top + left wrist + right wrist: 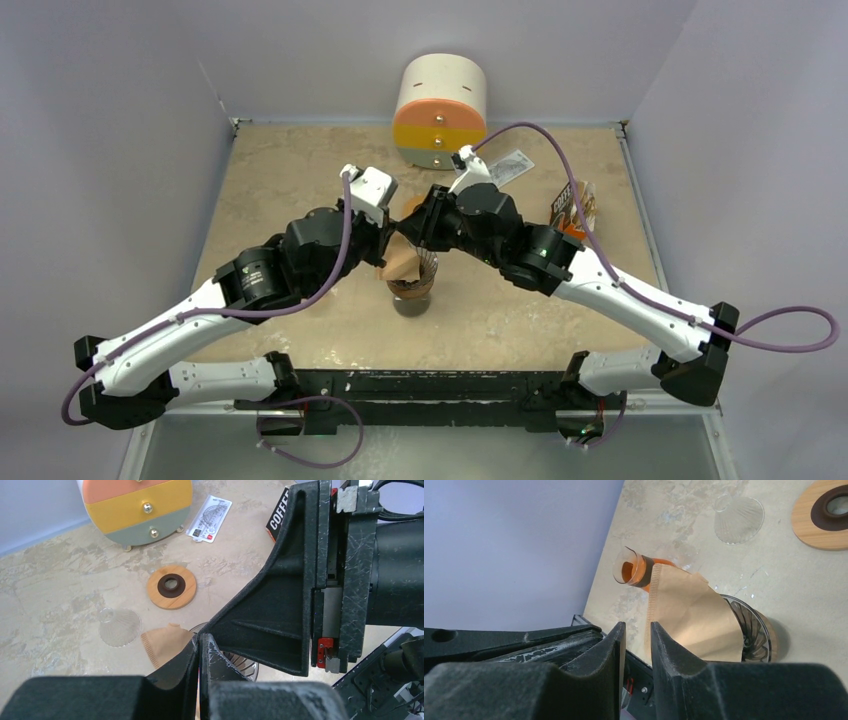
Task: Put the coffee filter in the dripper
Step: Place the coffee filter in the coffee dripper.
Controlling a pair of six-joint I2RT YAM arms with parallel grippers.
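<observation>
1. My left gripper (199, 640) is clamped shut, holding nothing, with its fingers clear of the filter (689, 612) below
2. The filter leans with its lower end inside the dripper (754, 627) and its upper part sticking out to one side (not seated yet, I judge)
3. My right gripper (638, 630) has its jaws a little apart, lined up on the filter's edge, probably to spread or press it down; I cannot tell whether it touches
</observation>
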